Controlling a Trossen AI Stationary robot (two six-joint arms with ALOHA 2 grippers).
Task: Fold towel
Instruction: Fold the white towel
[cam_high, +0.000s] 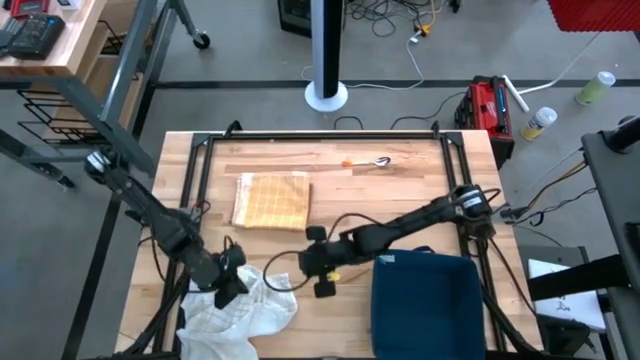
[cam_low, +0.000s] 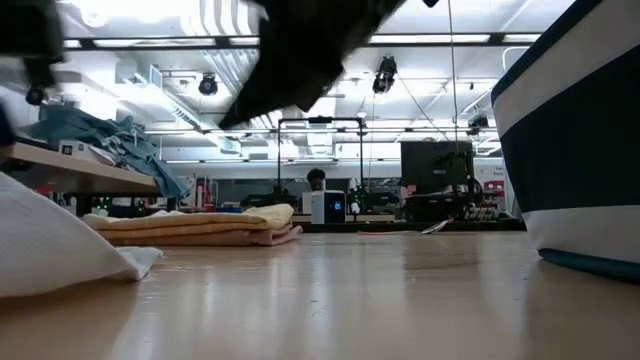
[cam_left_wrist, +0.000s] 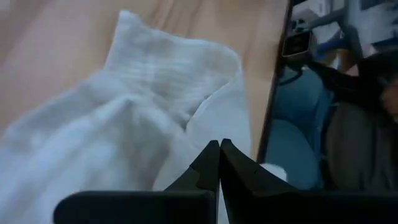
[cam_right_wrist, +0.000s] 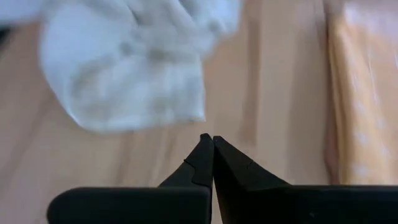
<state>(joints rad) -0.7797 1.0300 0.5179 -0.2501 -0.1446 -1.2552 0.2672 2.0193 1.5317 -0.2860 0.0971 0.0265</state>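
A crumpled white towel (cam_high: 240, 315) lies in a heap on the wooden table at its near left; it also shows in the low view (cam_low: 60, 250). My left gripper (cam_high: 232, 290) hangs shut over the heap's far edge, with the white towel (cam_left_wrist: 143, 93) spread below its fingertips (cam_left_wrist: 219, 144) and nothing between them. My right gripper (cam_high: 308, 266) is shut over bare wood at the table's middle, to the right of the heap; the white towel (cam_right_wrist: 130, 62) lies ahead of its fingertips (cam_right_wrist: 208, 138). A folded yellow towel (cam_high: 272, 200) lies flat farther back.
A dark blue bin (cam_high: 425, 305) stands at the near right and fills the right of the low view (cam_low: 580, 150). A small metal tool with an orange tip (cam_high: 370, 162) lies near the far edge. Black frame rails (cam_high: 200, 190) run along the table's sides.
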